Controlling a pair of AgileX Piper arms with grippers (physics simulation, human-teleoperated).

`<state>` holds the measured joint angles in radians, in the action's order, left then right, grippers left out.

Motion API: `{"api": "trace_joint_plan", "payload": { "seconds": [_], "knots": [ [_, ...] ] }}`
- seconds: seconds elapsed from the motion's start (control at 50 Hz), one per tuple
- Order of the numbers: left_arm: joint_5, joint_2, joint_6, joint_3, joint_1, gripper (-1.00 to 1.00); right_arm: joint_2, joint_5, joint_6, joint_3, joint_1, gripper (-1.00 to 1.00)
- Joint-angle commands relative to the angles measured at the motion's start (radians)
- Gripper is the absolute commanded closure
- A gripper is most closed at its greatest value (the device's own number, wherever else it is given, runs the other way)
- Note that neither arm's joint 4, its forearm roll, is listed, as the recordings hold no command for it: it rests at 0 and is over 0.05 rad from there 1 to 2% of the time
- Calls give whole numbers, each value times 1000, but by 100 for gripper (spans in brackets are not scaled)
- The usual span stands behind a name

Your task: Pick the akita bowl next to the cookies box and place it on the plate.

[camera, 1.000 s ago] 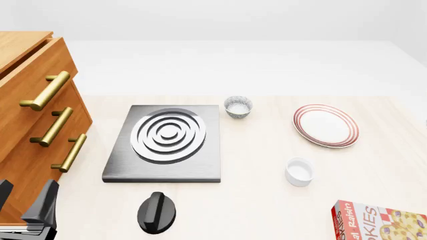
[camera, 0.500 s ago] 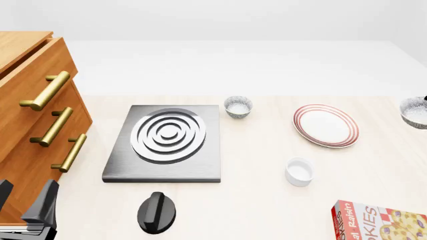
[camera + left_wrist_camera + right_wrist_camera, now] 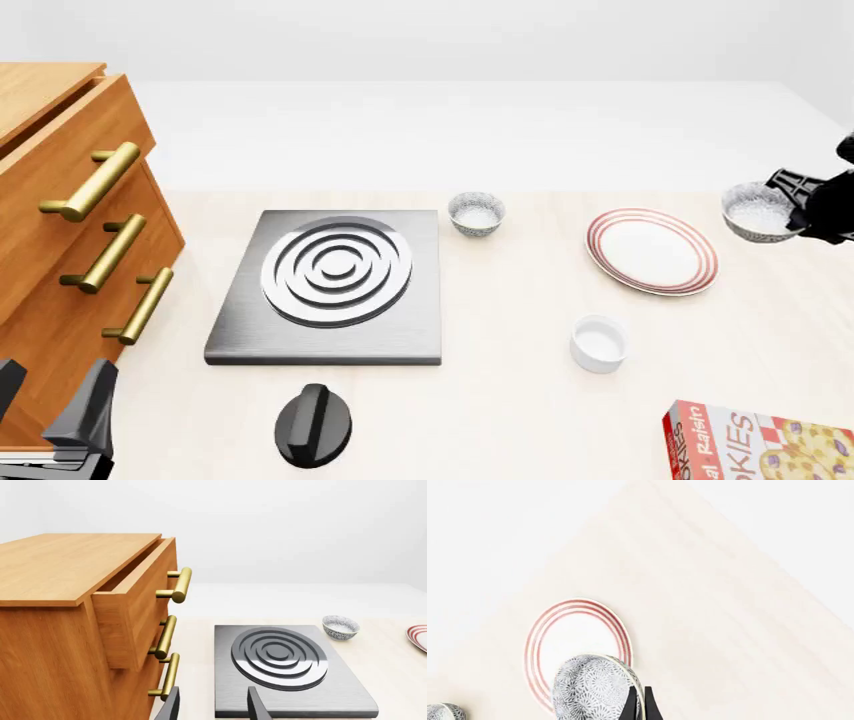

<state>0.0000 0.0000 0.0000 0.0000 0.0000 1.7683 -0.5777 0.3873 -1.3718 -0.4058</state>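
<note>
While clamped by its rim between the narrowed black fingers of the right gripper (image 3: 798, 212), the small grey-and-white patterned akita bowl (image 3: 759, 212) hangs in the air just beside the round white plate with thin red rings (image 3: 651, 251), on the side away from the grey stove panel (image 3: 332, 286). Near the wooden drawer cabinet (image 3: 74, 250), the left gripper (image 3: 212, 706) holds nothing, fingers apart. A second patterned bowl (image 3: 477, 214) sits between panel and plate.

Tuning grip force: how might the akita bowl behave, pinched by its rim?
The akita bowl looks rigid and probably light. The right gripper pinches only its thin rim, so it may pivot or slip. Its rounded underside might rock on the plate.
</note>
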Motion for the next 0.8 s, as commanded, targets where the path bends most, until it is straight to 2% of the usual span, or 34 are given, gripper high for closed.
{"api": "trace_joint_plan", "payload": {
  "seconds": [0.02,0.1,0.14,0.3,0.4,0.44,0.48,0.8],
  "knots": [
    [0,0,0,0,0,-100,10,13,51,-6,51,100],
    [0,0,0,0,0,-100,22,30,89,5,80,100],
    [0,0,0,0,0,-100,36,25,80,-13,74,100],
    [0,0,0,0,0,-100,68,27,126,-52,122,100],
    [0,0,0,0,0,-100,78,81,181,-20,139,100],
    [0,0,0,0,0,-100,86,89,177,-22,135,100],
    [0,0,0,0,0,-100,93,115,209,-3,146,100],
    [0,0,0,0,0,-100,137,175,283,-4,171,100]
  ]
}}
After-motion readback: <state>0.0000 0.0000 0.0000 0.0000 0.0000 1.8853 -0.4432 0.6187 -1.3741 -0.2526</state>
